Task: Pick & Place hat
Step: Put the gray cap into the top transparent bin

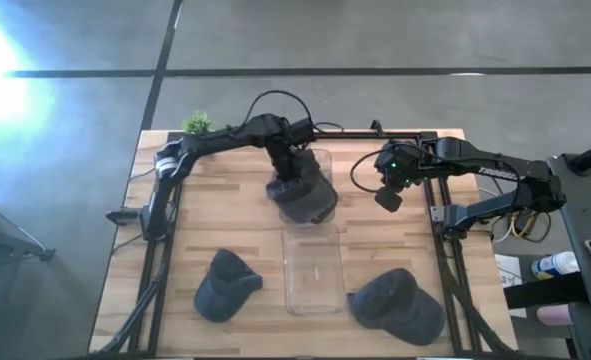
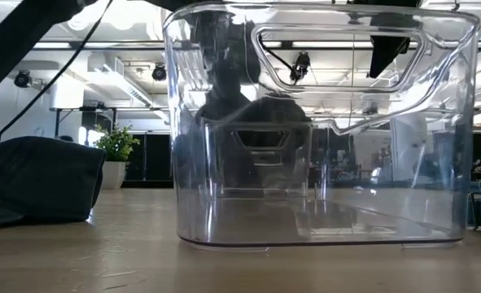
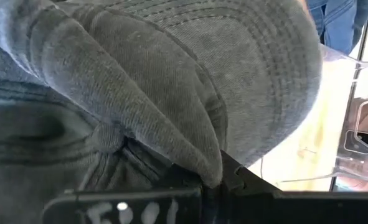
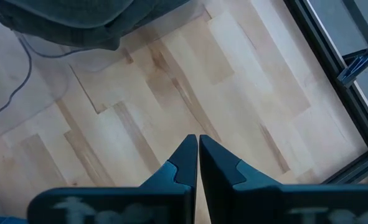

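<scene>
My left gripper is shut on a dark grey cap over the far one of two clear plastic bins that stand end to end in the middle of the table. The cap fills the left wrist view. In the low view it shows dimly through the bins' walls. Two more grey caps lie flat on the table, one left of the near bin and one right of it. My right gripper is shut and holds nothing. It hovers over bare wood right of the far bin. My left gripper pinches a bunched fold of the cap's cloth between its two fingers, coming from above. The cap hangs below the fingers over the far bin. The cap itself hides its underside, so I cannot tell whether it touches the bin.
A black metal frame runs along the table's left, right and far sides. A small green plant stands at the far left corner. Cables loop near the far edge. Bare wood lies between the far bin and the right frame rail.
</scene>
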